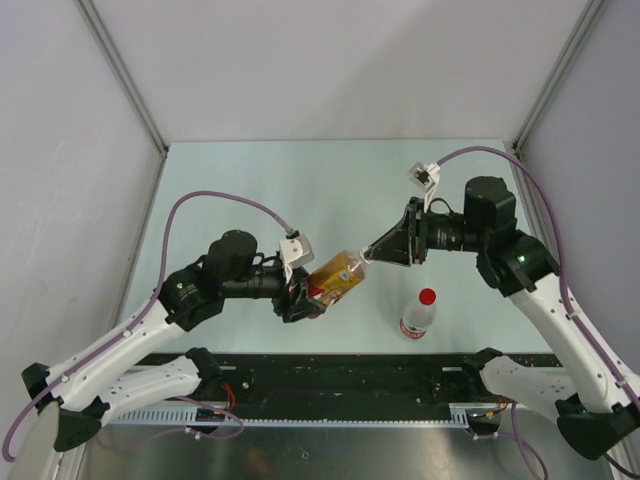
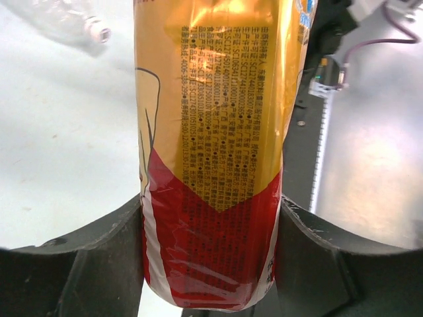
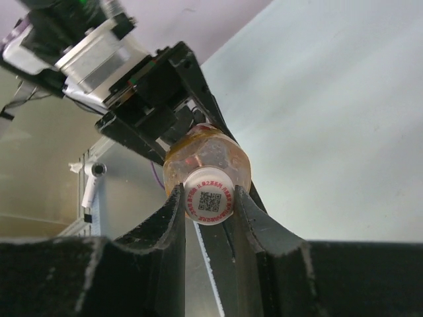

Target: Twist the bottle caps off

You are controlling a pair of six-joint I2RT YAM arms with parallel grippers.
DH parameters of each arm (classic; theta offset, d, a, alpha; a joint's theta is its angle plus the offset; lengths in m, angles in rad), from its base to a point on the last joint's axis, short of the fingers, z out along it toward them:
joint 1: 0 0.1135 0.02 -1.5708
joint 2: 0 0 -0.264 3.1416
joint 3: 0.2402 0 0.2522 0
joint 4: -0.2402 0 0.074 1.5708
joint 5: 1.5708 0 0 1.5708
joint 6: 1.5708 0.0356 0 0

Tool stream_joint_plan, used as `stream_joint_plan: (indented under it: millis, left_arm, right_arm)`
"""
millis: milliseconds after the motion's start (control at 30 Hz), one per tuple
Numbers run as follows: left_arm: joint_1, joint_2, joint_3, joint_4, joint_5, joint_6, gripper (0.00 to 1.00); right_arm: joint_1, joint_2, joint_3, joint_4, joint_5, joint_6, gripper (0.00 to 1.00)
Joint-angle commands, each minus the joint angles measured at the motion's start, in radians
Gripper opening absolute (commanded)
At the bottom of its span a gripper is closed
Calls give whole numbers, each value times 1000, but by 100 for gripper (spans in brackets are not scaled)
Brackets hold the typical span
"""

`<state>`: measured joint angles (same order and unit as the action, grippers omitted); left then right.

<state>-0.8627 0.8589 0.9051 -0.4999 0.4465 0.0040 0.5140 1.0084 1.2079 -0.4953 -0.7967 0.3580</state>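
The bottle with amber liquid (image 1: 335,277) hangs tilted above the table between both arms. My left gripper (image 1: 300,297) is shut on its lower body; the yellow-and-red label (image 2: 211,165) fills the left wrist view between the two fingers of that gripper (image 2: 211,211). My right gripper (image 1: 365,254) is shut on this bottle's white cap (image 3: 209,203), which carries a QR code and sits pinched between the fingertips of the gripper (image 3: 209,198). A second bottle (image 1: 416,322) with a red-and-white label stands upright on the table, its red cap (image 1: 427,296) on. A clear bottle (image 2: 53,16) with a white cap (image 2: 98,30) lies on the table.
The pale green table (image 1: 300,190) is enclosed by white walls at the left, back and right. A black rail (image 1: 340,375) with cables runs along the near edge between the arm bases.
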Motion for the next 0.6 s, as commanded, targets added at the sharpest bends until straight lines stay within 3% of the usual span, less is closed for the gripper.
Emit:
stream_joint_plan:
  millis: [0, 367, 567]
  left_arm:
    - [-13, 19, 77, 47, 358, 4, 0]
    - [-14, 34, 154, 68, 725, -27, 0]
    - [-14, 38, 145, 72, 701, -34, 0]
  right_arm:
    - [11, -65, -7, 103, -110, -99, 0]
    - [17, -158, -9, 127, -202, -177, 0]
    - [24, -162, -10, 146, -168, -154, 0]
